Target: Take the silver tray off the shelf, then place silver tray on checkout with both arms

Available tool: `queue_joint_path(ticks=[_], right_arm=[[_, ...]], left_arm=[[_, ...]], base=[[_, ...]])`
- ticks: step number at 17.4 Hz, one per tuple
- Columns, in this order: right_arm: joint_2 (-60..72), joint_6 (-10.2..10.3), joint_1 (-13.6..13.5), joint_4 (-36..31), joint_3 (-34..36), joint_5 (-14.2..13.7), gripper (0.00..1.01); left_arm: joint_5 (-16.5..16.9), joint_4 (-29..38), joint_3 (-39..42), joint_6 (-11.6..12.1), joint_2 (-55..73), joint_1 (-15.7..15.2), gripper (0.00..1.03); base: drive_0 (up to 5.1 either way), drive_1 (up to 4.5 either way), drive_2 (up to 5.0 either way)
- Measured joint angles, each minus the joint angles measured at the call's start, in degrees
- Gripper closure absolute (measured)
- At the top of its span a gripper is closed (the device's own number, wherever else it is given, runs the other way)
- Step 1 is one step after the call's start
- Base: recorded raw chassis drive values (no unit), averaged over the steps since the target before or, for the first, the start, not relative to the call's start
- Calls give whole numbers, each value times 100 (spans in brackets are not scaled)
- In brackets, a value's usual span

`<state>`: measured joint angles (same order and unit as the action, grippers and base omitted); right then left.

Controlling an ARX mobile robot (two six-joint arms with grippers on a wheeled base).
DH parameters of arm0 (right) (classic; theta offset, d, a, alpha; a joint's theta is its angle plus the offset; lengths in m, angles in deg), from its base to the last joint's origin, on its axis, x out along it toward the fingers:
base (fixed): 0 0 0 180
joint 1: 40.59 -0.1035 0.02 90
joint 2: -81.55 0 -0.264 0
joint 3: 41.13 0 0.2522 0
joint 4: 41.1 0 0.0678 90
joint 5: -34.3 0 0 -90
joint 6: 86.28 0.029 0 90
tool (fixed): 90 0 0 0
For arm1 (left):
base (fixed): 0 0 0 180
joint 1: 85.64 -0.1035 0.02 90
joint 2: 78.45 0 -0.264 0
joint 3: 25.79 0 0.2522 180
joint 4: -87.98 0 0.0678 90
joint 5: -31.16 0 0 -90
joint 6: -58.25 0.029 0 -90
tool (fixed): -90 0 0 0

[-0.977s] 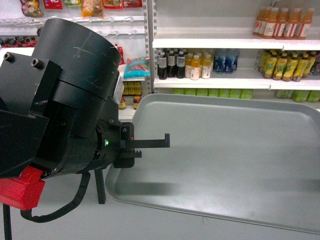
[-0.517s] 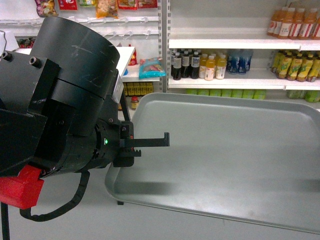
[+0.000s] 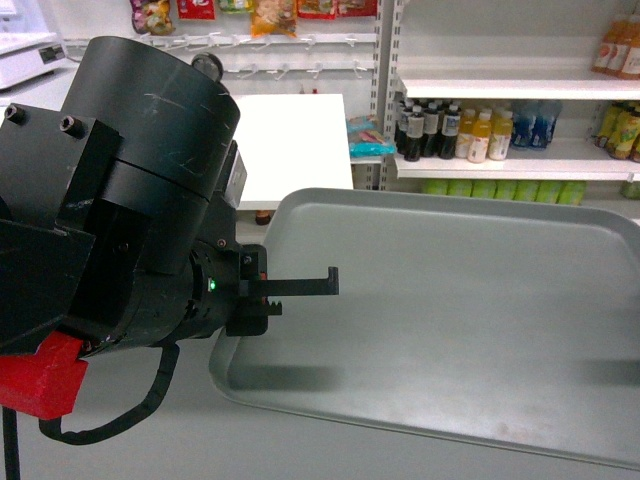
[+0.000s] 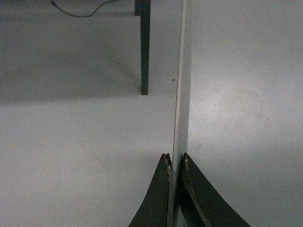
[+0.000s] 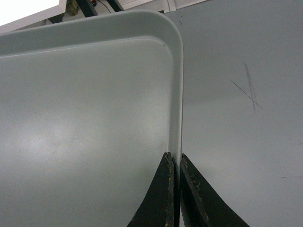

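Grey-green and matte, the large flat rectangular silver tray point(image 3: 450, 320) with rounded corners hangs in the air in front of you, carried clear of the glossy white store shelf point(image 3: 500, 88) visible behind it. You hold it at its two short ends, so its long axis runs left to right across the head view.

Left wrist view: the slim black left gripper point(image 4: 175, 163) is pinched onto the tray's thin raised rim, one finger on each side of the edge, with grey floor and a dark table leg point(image 4: 145, 47) beneath. In the head view the bulky black left arm point(image 3: 130, 200) fills the near left, its gripper at the tray's left end.

Right wrist view: the right gripper point(image 5: 174, 161) is likewise clamped across the rim, just below the tray's rounded corner, with floor showing past the edge. The right arm itself lies outside the head view.

The relation you must mind is this: the broad plain white checkout point(image 3: 290, 135) lies beyond and to the left of the tray's far left corner, nearer your left arm than your right. The tray is not yet over it. Judged from this, the carry is under way and the set-down remains; both arms will likely need to travel together, keeping the long axis level, until the tray sits above the white top.
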<state>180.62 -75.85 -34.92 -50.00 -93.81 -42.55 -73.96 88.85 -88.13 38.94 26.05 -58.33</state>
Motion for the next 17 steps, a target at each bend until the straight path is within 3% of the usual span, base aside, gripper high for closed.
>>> queue_joint_path(ticks=[17], right_arm=[[-2, 0, 0, -7, 0, 4, 99]], left_arm=[[7, 9, 0, 2, 0, -2, 100]], base=[[-502, 239, 239]])
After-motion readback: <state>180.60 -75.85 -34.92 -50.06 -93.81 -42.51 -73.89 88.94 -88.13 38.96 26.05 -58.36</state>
